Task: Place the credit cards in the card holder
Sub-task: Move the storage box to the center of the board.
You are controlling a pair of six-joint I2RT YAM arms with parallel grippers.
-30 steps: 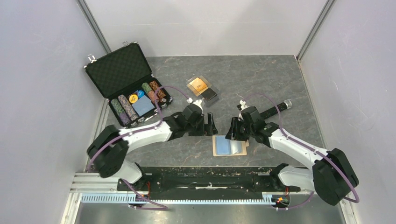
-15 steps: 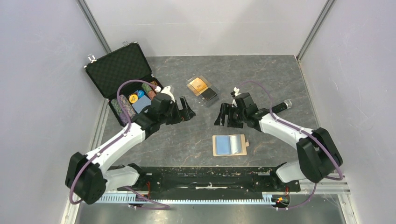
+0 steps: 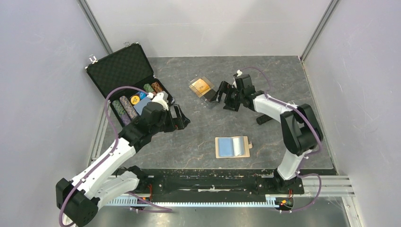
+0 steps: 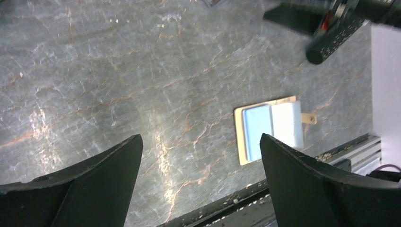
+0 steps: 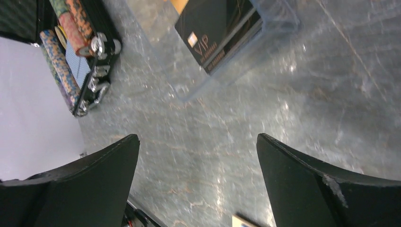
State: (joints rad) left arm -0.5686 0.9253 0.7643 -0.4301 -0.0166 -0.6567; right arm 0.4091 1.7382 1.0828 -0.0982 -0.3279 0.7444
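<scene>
**Open card holder (image 3: 232,147) awaits its first card**

Nearest the arm bases, at 6 o'clock on the grey, marble-veined table (image 3: 283,75), the card holder lies spread flat. It has a tan leather-like outer, two smooth pockets, one light blue and one whitish, and a small snap tab poking out at its 3 o'clock edge. No card is in it.

At about 10 o'clock from the holder the left gripper (image 3: 182,118) hovers well clear of it, its black fingers set wide apart and holding nothing. Farther out, near 12 o'clock from the holder, the right gripper (image 3: 223,98) hangs just beside the clear plastic box (image 5: 236,66), fingers likewise spread and empty.

Both credit cards (image 3: 200,85) lie inside that box. The glossy black card (image 5: 217,33), lettered "VIP", is on the gripper's side, and the orange-gold card (image 3: 199,86) is beyond it toward 10 o'clock. At the table's far 10 o'clock corner stands the open poker-chip case (image 3: 120,71), foam-lined, its chips in ribbed rolls.

The job looks to be at its first step, reaching for the box. The next move probably calls for the right fingers to turn the clear box straight, with the cards still in it.
</scene>
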